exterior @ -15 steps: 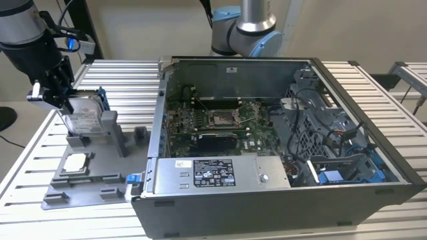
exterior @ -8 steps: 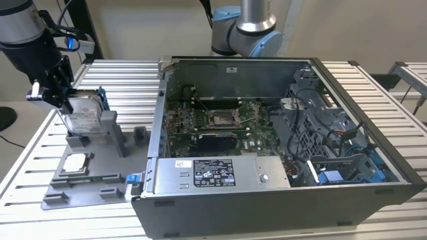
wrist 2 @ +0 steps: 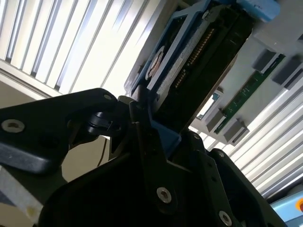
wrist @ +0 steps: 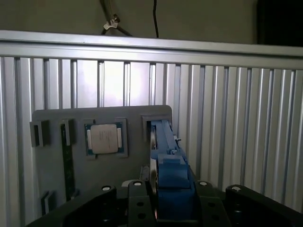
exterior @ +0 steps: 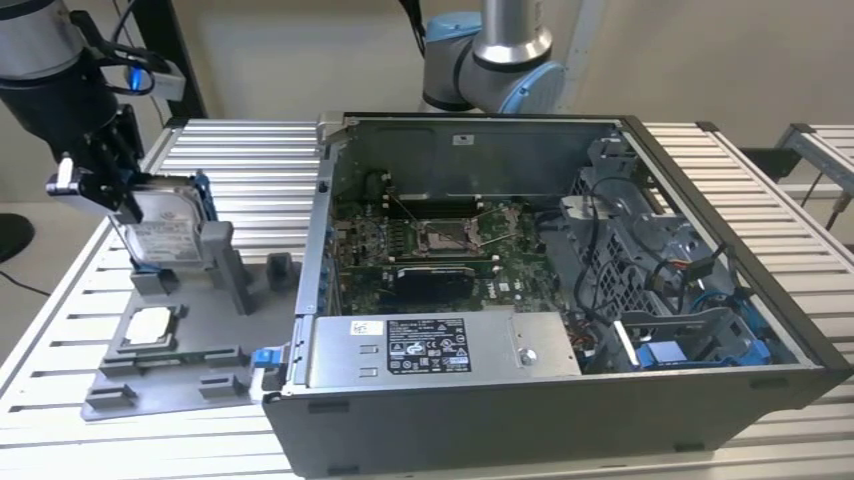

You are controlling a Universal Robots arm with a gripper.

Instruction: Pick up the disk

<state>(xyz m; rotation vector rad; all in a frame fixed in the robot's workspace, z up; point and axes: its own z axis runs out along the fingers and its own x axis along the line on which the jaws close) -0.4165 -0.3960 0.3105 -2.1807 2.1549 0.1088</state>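
Pinching the disk (exterior: 170,228) by its blue frame, end effector (exterior: 110,192) fingers pressed onto the upper edge, as seen in both wrist views. Stands on edge, long axis near upright with a slight lean, labelled face showing in the exterior view. Lower end at the slot of the grey holder (exterior: 187,345); seated or clear, cannot tell. Processor chip (exterior: 147,328) near on that holder, atop the slatted surface (exterior: 254,150).

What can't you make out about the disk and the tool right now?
- Lower edge of the disk, exterior view: hidden behind the grey holder.
- Label of the disk, first wrist view: edge-on, and the tool covers its near end.
- Body of the tool, second wrist view: cut off by the picture's edge.
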